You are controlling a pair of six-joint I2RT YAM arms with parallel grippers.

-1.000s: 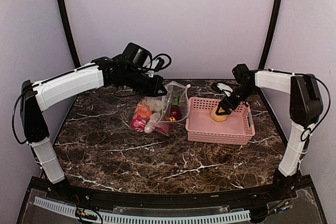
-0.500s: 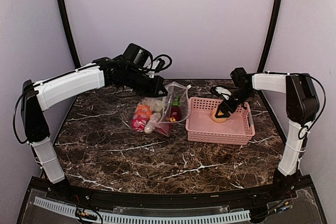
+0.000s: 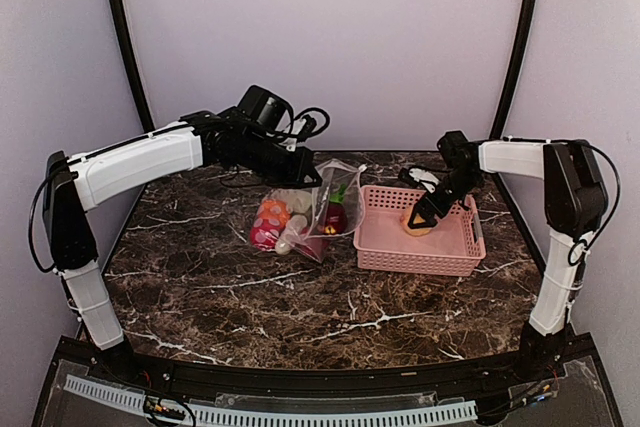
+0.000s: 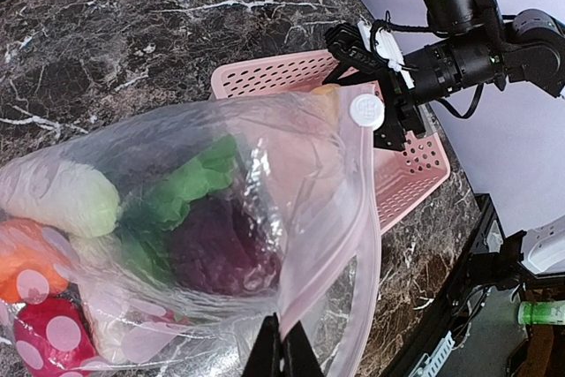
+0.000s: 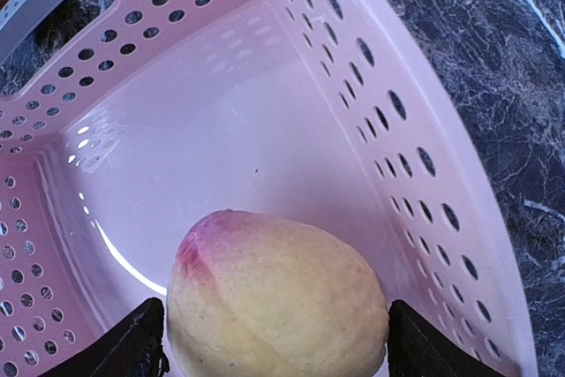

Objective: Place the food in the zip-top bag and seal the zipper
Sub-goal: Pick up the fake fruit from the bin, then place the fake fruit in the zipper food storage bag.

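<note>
The clear zip-top bag lies left of the pink basket with its mouth held up and open. My left gripper is shut on the bag's pinkish zipper strip, pinching it between the fingertips. Inside the bag are a dark maroon piece, a white-green piece, an orange piece and a red dotted piece. A yellow-pink peach sits in the basket. My right gripper is shut on the peach, with a finger touching each side.
The pink slotted basket stands right of the bag, its walls close around my right gripper. The right arm shows beyond the bag's mouth in the left wrist view. The dark marble table ends at curved walls behind.
My right wrist has shifted slightly left over the basket and closed in on the peach. The left gripper keeps its hold on the bag.
</note>
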